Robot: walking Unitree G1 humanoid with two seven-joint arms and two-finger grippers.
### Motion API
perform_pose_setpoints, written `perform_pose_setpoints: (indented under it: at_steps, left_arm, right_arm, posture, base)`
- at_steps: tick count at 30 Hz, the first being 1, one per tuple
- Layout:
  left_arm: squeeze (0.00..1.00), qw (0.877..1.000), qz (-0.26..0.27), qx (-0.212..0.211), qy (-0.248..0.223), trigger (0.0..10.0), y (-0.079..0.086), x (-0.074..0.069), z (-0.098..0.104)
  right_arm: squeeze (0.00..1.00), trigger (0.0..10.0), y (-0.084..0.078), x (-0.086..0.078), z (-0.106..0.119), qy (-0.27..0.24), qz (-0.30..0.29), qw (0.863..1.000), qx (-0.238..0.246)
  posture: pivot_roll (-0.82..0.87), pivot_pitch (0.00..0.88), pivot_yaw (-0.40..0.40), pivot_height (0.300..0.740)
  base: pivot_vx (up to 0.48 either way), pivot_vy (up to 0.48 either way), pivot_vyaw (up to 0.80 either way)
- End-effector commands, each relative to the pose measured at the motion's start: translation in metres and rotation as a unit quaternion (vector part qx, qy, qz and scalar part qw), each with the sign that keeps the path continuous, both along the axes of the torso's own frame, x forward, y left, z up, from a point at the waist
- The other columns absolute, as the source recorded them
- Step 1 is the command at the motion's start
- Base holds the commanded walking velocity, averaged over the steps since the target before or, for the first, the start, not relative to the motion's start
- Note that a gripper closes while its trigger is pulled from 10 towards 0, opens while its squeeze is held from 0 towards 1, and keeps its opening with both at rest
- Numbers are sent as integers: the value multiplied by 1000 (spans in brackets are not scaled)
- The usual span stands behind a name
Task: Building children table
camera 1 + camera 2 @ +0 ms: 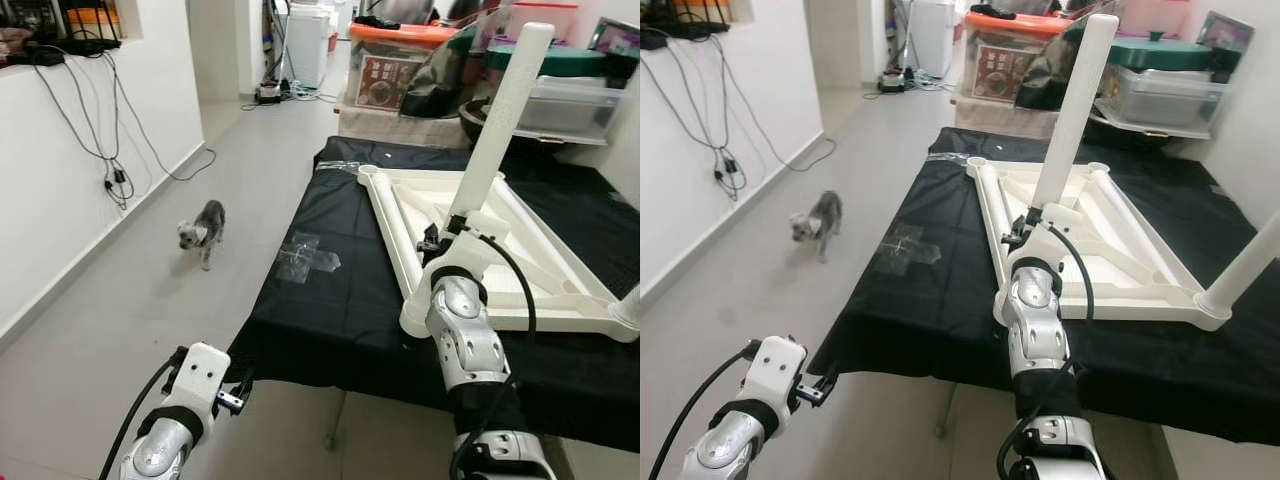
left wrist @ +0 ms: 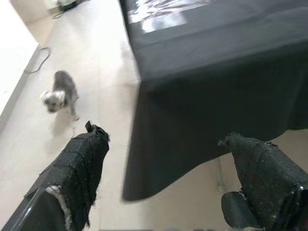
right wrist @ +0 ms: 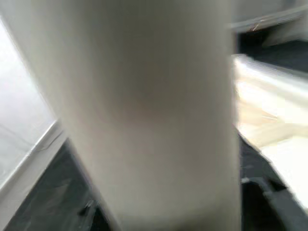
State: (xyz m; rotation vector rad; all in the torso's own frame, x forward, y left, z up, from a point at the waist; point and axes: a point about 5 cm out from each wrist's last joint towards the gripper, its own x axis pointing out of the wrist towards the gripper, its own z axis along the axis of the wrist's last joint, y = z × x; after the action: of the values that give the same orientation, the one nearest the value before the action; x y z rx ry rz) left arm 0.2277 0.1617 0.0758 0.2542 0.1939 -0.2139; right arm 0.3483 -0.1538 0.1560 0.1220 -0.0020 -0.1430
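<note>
1. A white plastic children's table top (image 1: 520, 250) is seen lying upside down on a desk (image 1: 330, 300) draped in matte black cloth. Its underside is ribbed with raised diagonal braces, and round sockets sit at the corners.
2. A smooth white cylindrical leg (image 1: 497, 125) is held up, tilted, over the near left part of the frame. Its lower end is at the right tool (image 1: 447, 232).
3. In the right wrist view the leg (image 3: 144, 110) is seen very close and blurred. The right tool's fingers are hidden there; from the head views it appears to be closed about the leg's lower end.
4. A second white leg (image 1: 1252, 262) is noted standing at the near right corner of the frame.
5. The left tool (image 2: 166, 159) is held low beside the desk's left edge, above the pale tiled floor (image 1: 150, 300). Its two black, coarse-textured fingers (image 2: 79, 163) are spread wide, with nothing between them.
6. A crumpled patch of clear tape (image 1: 305, 257) is stuck on the cloth, left of the frame.
7. A small grey shaggy dog (image 1: 203, 231) is observed on the floor, well apart from the desk.
8. Black cables (image 1: 100, 130) hang down the white wall. Plastic storage boxes (image 1: 395, 60), one with an orange lid, are stacked beyond the desk.
</note>
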Motion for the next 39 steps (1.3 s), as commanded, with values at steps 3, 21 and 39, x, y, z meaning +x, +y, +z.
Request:
perform_pose_setpoints:
  at_steps: [3,21,39]
  left_arm:
    - [0,1000,-12,2,0,10000,-5,2,0]
    - [0,1000,-2,-1,-10,10000,0,2,4]
    - [0,1000,-7,1,-4,10000,-1,0,2]
  right_arm:
    - [1000,10000,14,0,3,-26,41,999,22]
    - [0,5961,72,-11,34,-84,584,801,-100]
    - [0,0,-41,3,-53,126,-121,984,-34]
  posture:
    - [103,0,-40,740]
    - [151,0,-78,740]
    - [128,0,-57,740]
  base:
    - [0,0,0]
    - [0,0,0]
    - [0,0,0]
